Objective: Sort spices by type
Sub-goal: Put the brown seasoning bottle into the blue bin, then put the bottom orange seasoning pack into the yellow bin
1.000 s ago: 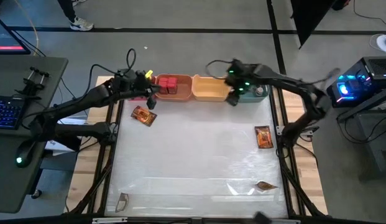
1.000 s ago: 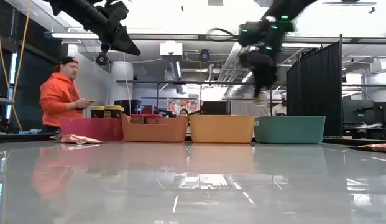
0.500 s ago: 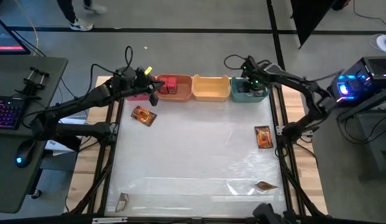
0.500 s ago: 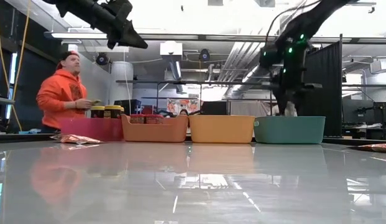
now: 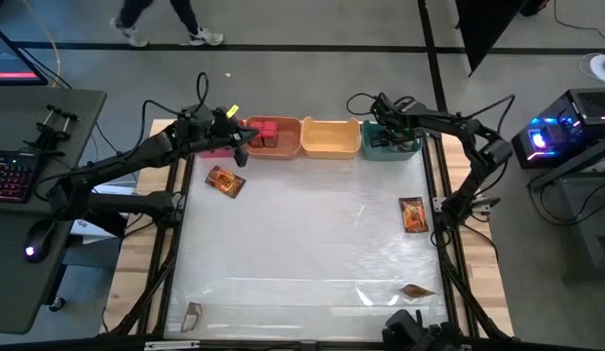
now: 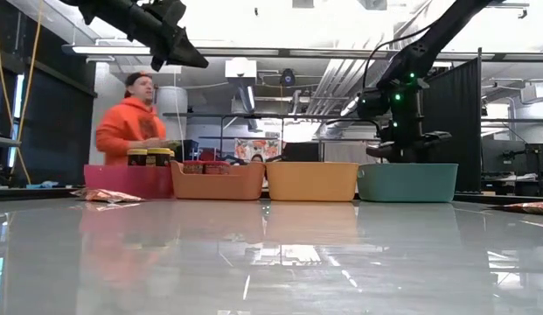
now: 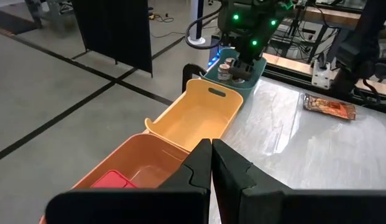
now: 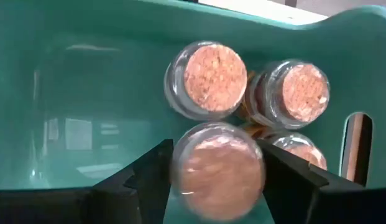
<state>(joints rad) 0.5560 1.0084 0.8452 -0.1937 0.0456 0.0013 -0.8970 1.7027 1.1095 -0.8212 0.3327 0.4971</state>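
Nearest me, at the bench's (image 5: 302, 244) front edge, one foil packet (image 5: 415, 291) lies toward five o'clock. Further in, a second packet (image 5: 413, 214) sits at three o'clock, long axis running near to far, and a third packet (image 5: 224, 181) lies at ten o'clock, tilted.

At the far edge the four bins stand in a row. The left end effector (image 5: 239, 146) hangs over the seam between pink bin (image 6: 127, 181) and orange bin (image 5: 273, 136), fingers pressed together, holding nothing. The tilted packet lies just toward six o'clock from it, so I'd judge the left arm nearer that one.

The right end effector (image 8: 214, 171) is down inside the teal bin (image 5: 392, 146), its fingers either side of a cork-topped jar (image 8: 217, 171). Three more jars (image 8: 208, 78) stand just beyond it. The three o'clock packet lies on the right arm's side.
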